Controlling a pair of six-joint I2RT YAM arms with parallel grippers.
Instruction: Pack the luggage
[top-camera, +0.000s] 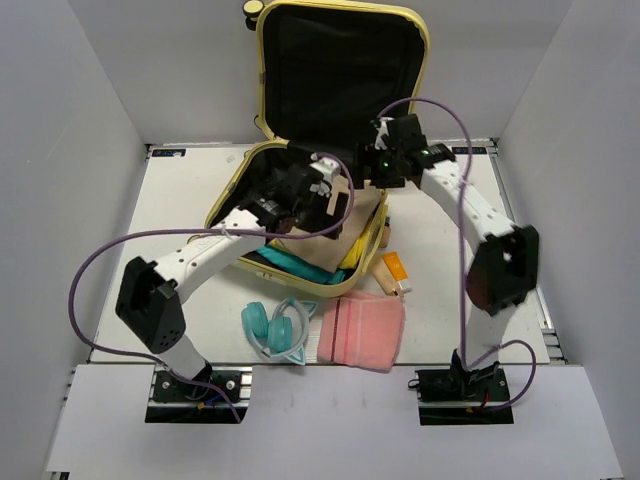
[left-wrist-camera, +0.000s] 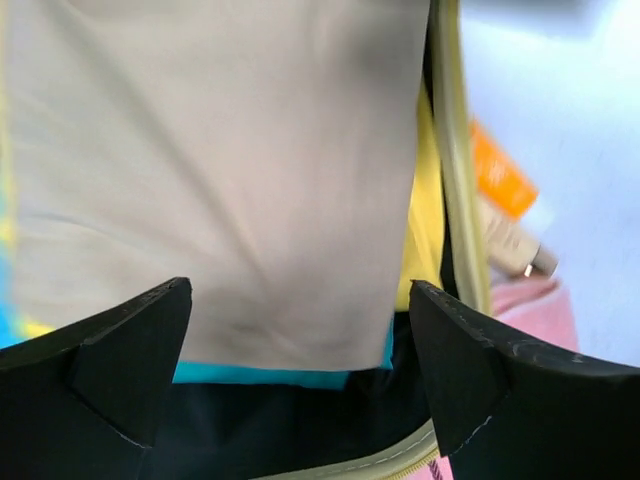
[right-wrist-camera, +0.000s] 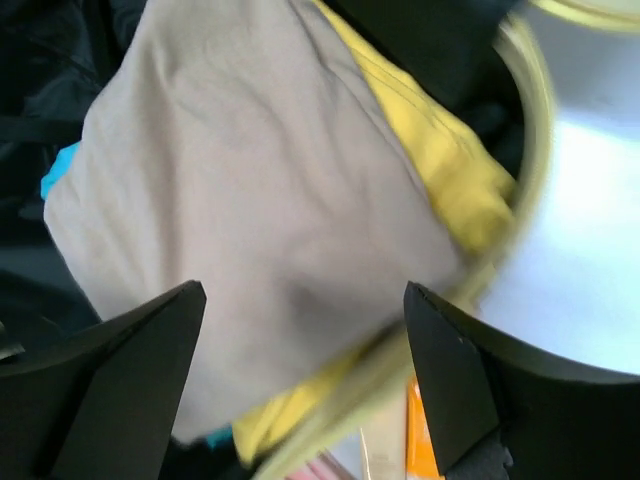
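Three pieces of clothing look packed so far: a folded beige garment (left-wrist-camera: 230, 170) on top, a yellow one (right-wrist-camera: 450, 170) poking out under it, and a teal one (top-camera: 290, 262) at the near edge. They're all in the bottom half of the pale yellow luggage (top-camera: 340, 70), which sits open at the far middle of the table (top-camera: 180, 220) with its lid propped upright. The left gripper (left-wrist-camera: 300, 290) and right gripper (right-wrist-camera: 305, 290) both hover right over the beige piece, fingers spread wide and pinching nothing. My guess is we're maybe halfway. The teal headphones (top-camera: 272, 328), a pink towel (top-camera: 362, 332) and an orange tube (top-camera: 396, 270) aren't packed yet and lie on the table just in front of the case, and then the lid needs closing.
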